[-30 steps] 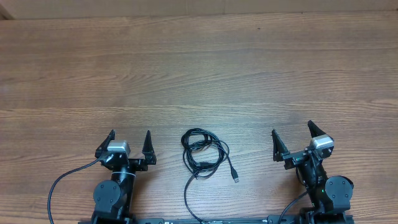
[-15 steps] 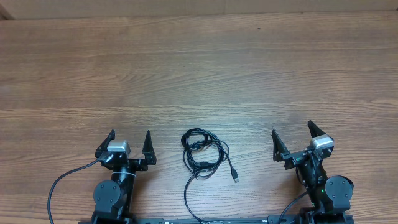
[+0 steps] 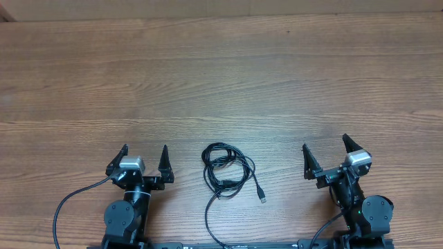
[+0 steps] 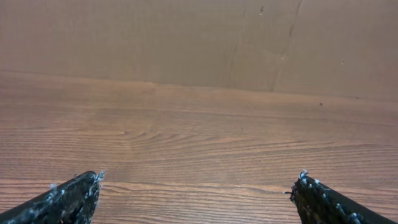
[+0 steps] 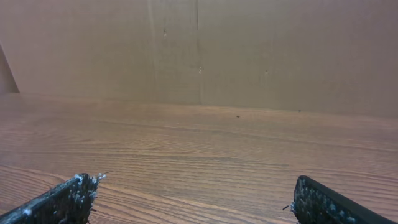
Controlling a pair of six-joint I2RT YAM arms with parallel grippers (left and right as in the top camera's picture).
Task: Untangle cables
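The cables lie as a loose black coil near the table's front edge, midway between the two arms. One plug end sticks out to the lower right, and a strand trails down toward the front edge. My left gripper stands open to the left of the coil, apart from it. To the coil's right my right gripper is open too, with nothing between its fingers. Neither wrist view shows the cables; my left gripper and my right gripper frame only bare wood.
A wooden table stretches away from both arms. A cardboard wall rises at its far edge. Each arm's own thick black wire loops by its base at the front.
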